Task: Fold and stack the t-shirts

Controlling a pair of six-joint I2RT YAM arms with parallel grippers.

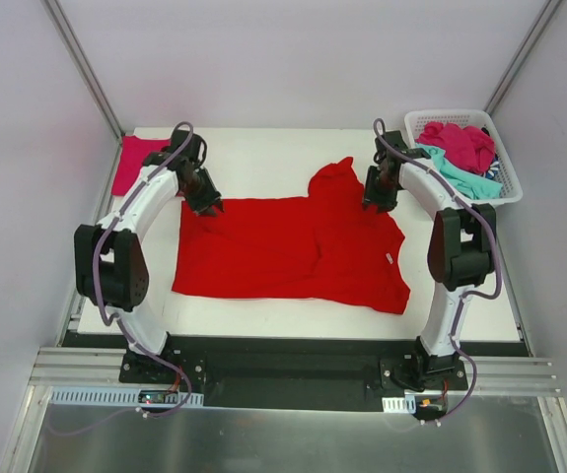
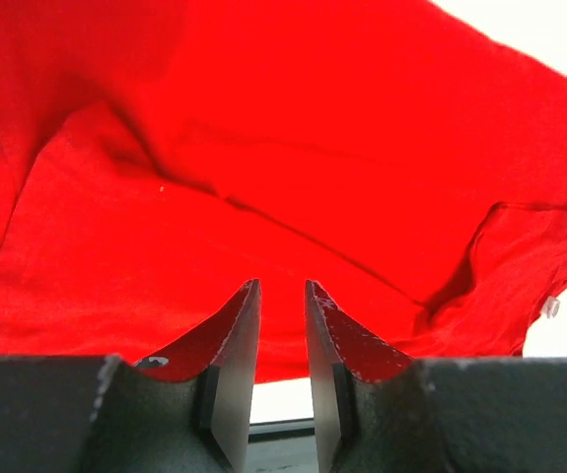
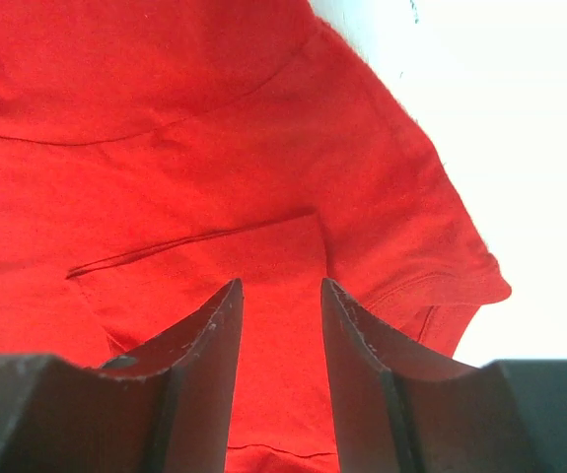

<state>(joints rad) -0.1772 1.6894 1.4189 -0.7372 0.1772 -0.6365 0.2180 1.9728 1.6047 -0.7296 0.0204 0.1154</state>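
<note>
White table (image 1: 263,163) bears a spread red t-shirt (image 1: 283,246), pale walls (image 1: 293,59) around.

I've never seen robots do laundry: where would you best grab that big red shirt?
Probably along its far edge: the red t-shirt lies flat, so pinching from above at the hem corner by the left tool and the shoulder by the right tool lifts that edge evenly.
</note>
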